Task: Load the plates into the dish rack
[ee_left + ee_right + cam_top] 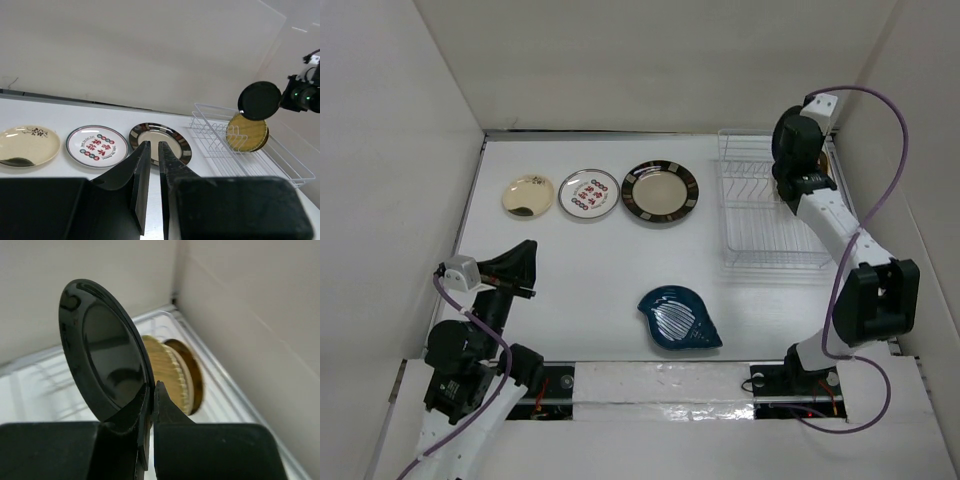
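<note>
Over the rack (pixel 750 200), a dark plate (pixel 107 370) is gripped on edge by its rim in the closed right gripper (pixel 153 387), not yet slotted. Two are racked already: a yellow plate (pixel 245 132), and a brown plate (pixel 196 377) behind it. Left of the rack, four are to be loaded: cream plate (pixel 528 195), red-marked plate (pixel 589 193), black-rimmed plate (pixel 660 192), blue plate (pixel 678 318). The left gripper (pixel 154 143) is barely parted, with nothing held. The white table (pixel 580 280) is enclosed by white walls (pixel 650 60).

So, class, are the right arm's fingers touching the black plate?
Touching. The right wrist view shows the right fingers pinching the black plate at its rim.
</note>
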`<state>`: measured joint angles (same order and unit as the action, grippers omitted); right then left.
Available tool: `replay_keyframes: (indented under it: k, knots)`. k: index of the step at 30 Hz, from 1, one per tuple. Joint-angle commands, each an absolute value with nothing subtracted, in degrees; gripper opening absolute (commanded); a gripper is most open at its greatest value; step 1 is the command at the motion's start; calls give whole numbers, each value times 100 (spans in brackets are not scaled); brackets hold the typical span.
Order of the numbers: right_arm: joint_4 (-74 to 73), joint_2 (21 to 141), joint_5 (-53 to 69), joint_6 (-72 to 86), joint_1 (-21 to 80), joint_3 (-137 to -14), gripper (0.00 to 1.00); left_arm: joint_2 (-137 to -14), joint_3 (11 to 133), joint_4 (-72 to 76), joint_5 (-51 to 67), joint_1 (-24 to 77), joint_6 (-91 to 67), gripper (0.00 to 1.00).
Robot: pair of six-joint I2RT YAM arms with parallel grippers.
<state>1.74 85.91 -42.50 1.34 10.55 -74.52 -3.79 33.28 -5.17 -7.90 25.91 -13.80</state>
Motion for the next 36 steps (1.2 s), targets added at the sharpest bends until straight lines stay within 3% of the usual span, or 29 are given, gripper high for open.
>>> replay_keyframes:
  k: [1,25,29,30,33,36]
  knots:
    - [141,8990,-4956,-755,896,-7892,0,-255,3393,-334,-677,2619,-1397,10]
    - [18,10291,-4957,-651,834,-7682,0,-255,3401,-325,-694,2619,-1397,10]
    - [-281,10153,-4869,-326,896,-7726,20,-316,3393,-325,-677,2619,-1406,10]
    - [-333,10064,-4686,-247,896,-7752,31,-334,3393,-325,-668,2619,-1406,10]
    - [-676,9678,-4265,235,896,-7848,46,-352,3393,-325,-668,2619,-1406,10]
    - [-957,9160,-3668,693,975,-7770,54,-387,3393,-334,-668,2619,-1398,10]
